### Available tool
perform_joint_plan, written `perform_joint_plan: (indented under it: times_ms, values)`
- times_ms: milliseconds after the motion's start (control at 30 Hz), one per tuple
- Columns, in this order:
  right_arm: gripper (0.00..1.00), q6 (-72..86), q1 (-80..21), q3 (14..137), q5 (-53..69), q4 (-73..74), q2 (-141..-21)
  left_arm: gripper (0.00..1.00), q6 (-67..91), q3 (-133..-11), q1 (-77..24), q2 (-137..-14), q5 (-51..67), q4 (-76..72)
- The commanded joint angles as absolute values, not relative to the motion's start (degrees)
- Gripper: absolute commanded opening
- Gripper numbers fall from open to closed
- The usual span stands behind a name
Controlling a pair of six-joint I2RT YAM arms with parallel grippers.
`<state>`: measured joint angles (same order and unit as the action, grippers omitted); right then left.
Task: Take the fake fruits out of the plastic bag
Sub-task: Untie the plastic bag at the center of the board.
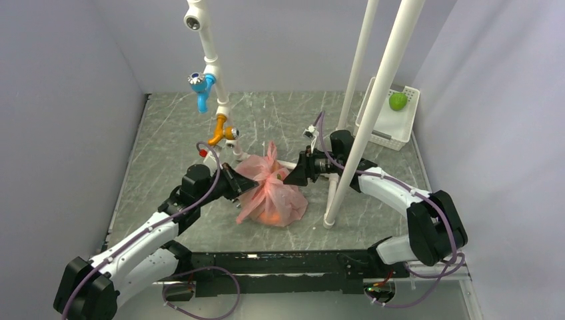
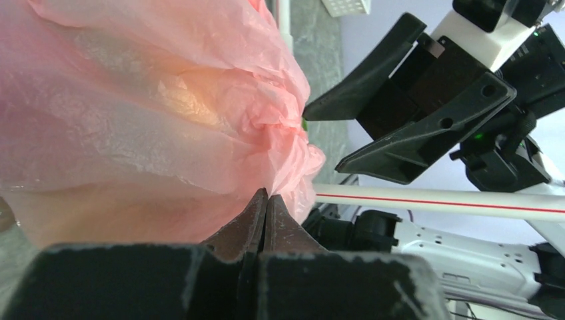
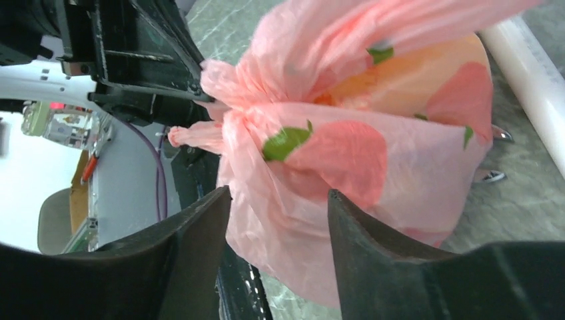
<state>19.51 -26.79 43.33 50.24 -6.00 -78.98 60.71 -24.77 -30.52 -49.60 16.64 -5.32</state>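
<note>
Centre of the overhead view: pink plastic bag (image 1: 273, 197) knotted shut on the table (image 1: 166, 133), orange fake fruits (image 1: 270, 217) inside. Left hand (image 1: 238, 187) clenched on its neck. Right hand (image 1: 293, 175) released around the knot. It should probably pinch one loop and pull gently.

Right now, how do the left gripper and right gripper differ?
The left gripper is shut, pinching the plastic bag at its neck; the right gripper is open, gripping nothing. In the top view the left gripper meets the bag from the left, the right gripper from the right. Both point at the neck.
</note>
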Motion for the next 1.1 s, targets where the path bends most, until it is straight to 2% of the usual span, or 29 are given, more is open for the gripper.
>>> perform_joint_plan:
  times_ms: [0,67,133,233,567,667,900,1000,1067]
  values:
    - [0.62,17.5,-27.5,47.7,55.1,-7.9,-79.3,0.0,64.4,-24.6,-31.9,-49.6,20.0,-14.0]
    - [0.67,18.1,-27.5,47.2,56.7,-10.0,-79.1,0.0,64.6,-24.5,-32.4,-49.7,19.7,-14.0]
    - [0.67,18.3,-27.8,47.5,57.2,-10.4,-79.8,0.0,64.9,-24.2,-32.4,-49.9,19.5,-14.4]
    - [0.61,17.8,-28.4,48.6,57.3,-9.9,-81.8,0.0,65.2,-23.9,-32.4,-50.2,19.3,-14.8]
    - [0.52,18.5,-30.0,50.6,58.5,-12.2,-86.5,0.0,64.3,-25.1,-32.4,-52.2,19.3,-13.8]
    - [0.43,18.6,-30.1,51.2,58.2,-12.2,-87.1,0.0,64.0,-25.5,-32.4,-52.2,18.8,-12.9]
    - [0.09,20.6,-29.7,51.2,55.4,-13.2,-87.4,0.0,63.1,-26.3,-32.3,-51.0,15.4,-7.3]
    - [0.0,21.7,-28.9,50.9,56.3,-14.0,-87.6,0.0,64.2,-26.1,-31.8,-48.8,11.6,-1.9]
    - [0.0,23.7,-27.7,49.4,58.2,-17.2,-87.0,0.0,64.7,-24.9,-31.2,-46.5,9.6,-0.6]
